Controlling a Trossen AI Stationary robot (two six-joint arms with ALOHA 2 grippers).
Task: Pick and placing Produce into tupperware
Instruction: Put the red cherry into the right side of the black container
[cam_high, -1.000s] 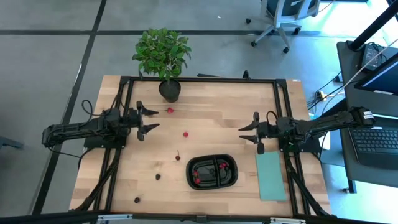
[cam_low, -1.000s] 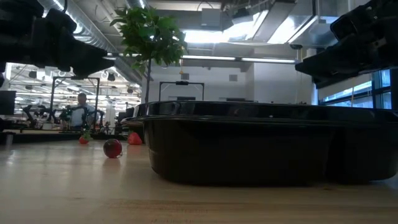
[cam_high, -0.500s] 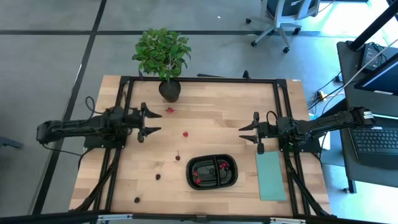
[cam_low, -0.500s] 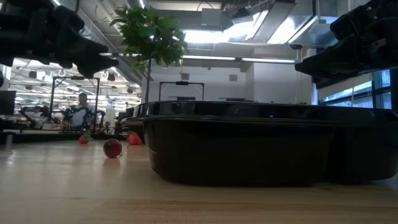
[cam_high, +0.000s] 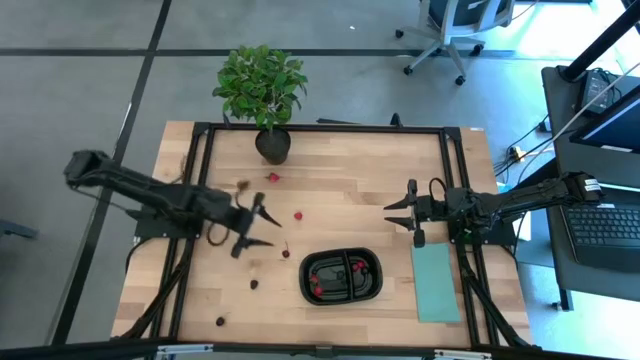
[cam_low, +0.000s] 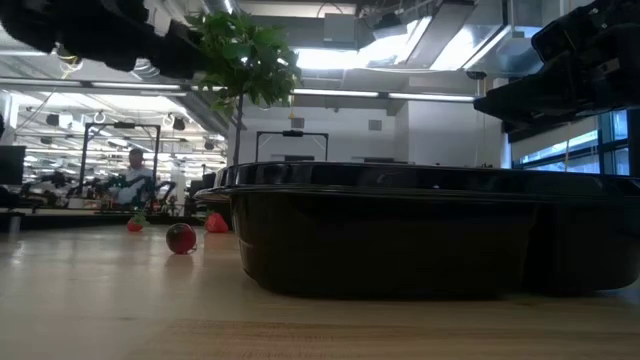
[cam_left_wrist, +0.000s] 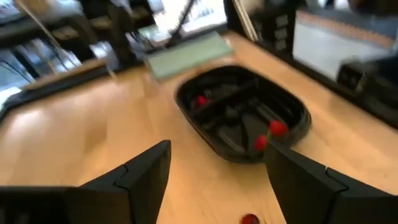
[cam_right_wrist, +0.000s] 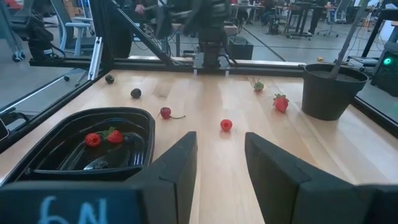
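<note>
The produce lies loose on the wooden table: red pieces (cam_high: 273, 178) (cam_high: 298, 214), a stemmed one (cam_high: 286, 252) and dark ones (cam_high: 254, 284) (cam_high: 220, 322). The black two-compartment tupperware (cam_high: 342, 277) rests on its base near the front edge, with red pieces (cam_left_wrist: 278, 128) (cam_left_wrist: 200, 101) inside. My left gripper (cam_high: 267, 229) hovers open above the table, left of the tupperware and next to the stemmed piece, with nothing between its fingers. At the right side my right gripper (cam_high: 404, 212) waits open and empty above the table.
A potted green plant (cam_high: 262, 95) stands at the far edge. A flat teal rectangle (cam_high: 435, 283) lies right of the tupperware. Black frame rails (cam_high: 325, 128) run along the table's edges. Bare wood shows between the two grippers.
My left gripper has swung from the table's left side toward the right and near edges, closer to the tupperware, rolling as it went. It has stayed open. The right arm has kept still.
</note>
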